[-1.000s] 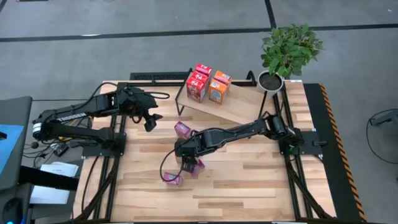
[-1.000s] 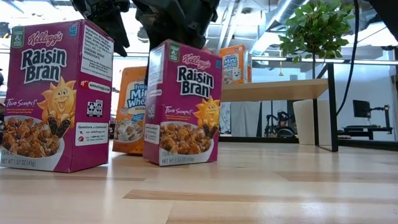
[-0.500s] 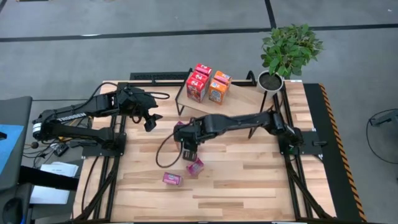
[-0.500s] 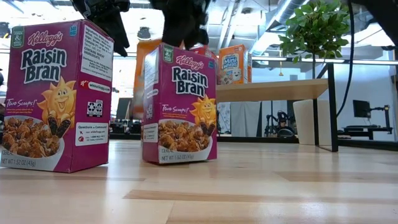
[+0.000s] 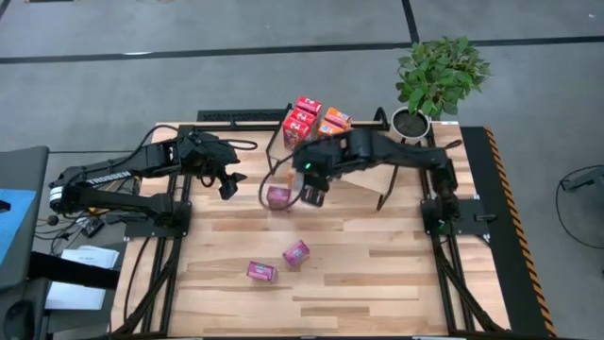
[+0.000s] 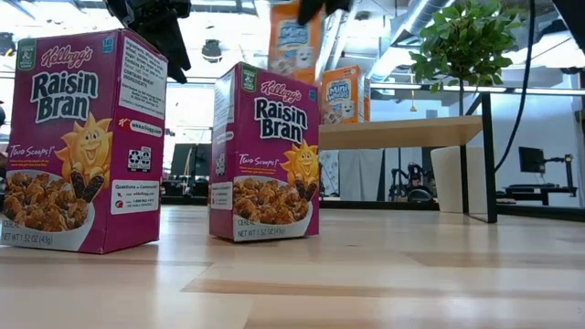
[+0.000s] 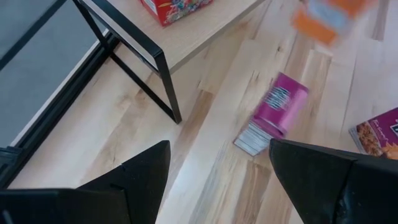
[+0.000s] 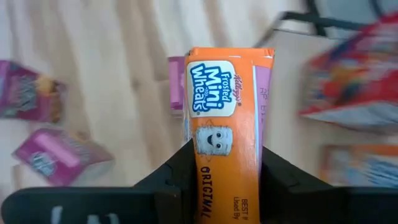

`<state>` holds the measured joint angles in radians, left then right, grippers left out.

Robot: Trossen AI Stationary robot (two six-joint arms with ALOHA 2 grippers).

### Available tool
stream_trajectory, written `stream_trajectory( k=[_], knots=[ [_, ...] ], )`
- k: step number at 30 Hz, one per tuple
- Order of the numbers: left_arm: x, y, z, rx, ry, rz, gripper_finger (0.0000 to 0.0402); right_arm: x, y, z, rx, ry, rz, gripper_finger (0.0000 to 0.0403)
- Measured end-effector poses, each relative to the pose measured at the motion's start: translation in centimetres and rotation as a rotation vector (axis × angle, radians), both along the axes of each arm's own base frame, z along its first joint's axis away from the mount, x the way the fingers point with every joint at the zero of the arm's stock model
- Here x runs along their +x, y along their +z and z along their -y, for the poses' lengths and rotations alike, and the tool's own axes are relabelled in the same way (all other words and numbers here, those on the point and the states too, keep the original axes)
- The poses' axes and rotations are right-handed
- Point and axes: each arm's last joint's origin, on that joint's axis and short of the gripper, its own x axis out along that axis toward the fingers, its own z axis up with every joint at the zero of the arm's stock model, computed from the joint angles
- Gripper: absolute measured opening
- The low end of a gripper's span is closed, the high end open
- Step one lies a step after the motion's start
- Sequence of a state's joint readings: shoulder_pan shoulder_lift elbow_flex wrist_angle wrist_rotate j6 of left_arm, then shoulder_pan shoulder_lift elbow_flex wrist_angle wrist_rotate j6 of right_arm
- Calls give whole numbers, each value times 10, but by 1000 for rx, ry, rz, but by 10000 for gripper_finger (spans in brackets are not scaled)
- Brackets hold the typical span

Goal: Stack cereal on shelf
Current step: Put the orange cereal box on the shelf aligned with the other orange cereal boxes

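My right gripper is shut on an orange Frosted Mini Wheats cereal box and holds it in the air beside the shelf's near-left corner. In the low view the box hangs high above the table. Three red boxes and two orange boxes stand on the shelf board. A purple box lies on the table near the shelf. Two more purple boxes stand nearer the table's near edge. My left gripper is open and hovers left of the shelf. My right gripper pinches the orange box between its two fingers, one on each broad face, with the narrow printed side facing the wrist camera. The fingers come from above at the box's top end. The box hangs below them, lifted clear and roughly upright.
A potted plant stands at the shelf's right end. The shelf's black wire legs reach down to the tabletop. The tabletop's near right part is bare wood.
My right gripper has moved up and toward the table's far edge, from the middle of the table to the shelf's near-left corner, with the orange box in its hold. The box has been lifted from standing on the table to high above it. The purple boxes have stayed put.
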<state>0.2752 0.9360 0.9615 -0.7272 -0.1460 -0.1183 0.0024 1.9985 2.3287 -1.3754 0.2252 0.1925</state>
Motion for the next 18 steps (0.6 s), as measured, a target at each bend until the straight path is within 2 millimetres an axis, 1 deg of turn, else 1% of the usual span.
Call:
stream_trajectory(
  k=[6, 8, 13, 15, 18],
  knots=[
    [0, 0, 0, -8, 7, 4, 266, -29, 21, 25, -61, -58, -24, 139],
    [0, 0, 0, -9, 8, 4, 266, -35, 27, 33, -62, -76, -8, 137],
    [0, 0, 0, -13, 13, 9, 266, -59, 46, 49, -60, -127, 34, 134],
    [0, 0, 0, -17, 16, 11, 266, -63, 49, 52, -61, -139, 43, 138],
    [0, 0, 0, -24, 23, 15, 266, -65, 50, 55, -63, -141, 43, 143]
  ],
)
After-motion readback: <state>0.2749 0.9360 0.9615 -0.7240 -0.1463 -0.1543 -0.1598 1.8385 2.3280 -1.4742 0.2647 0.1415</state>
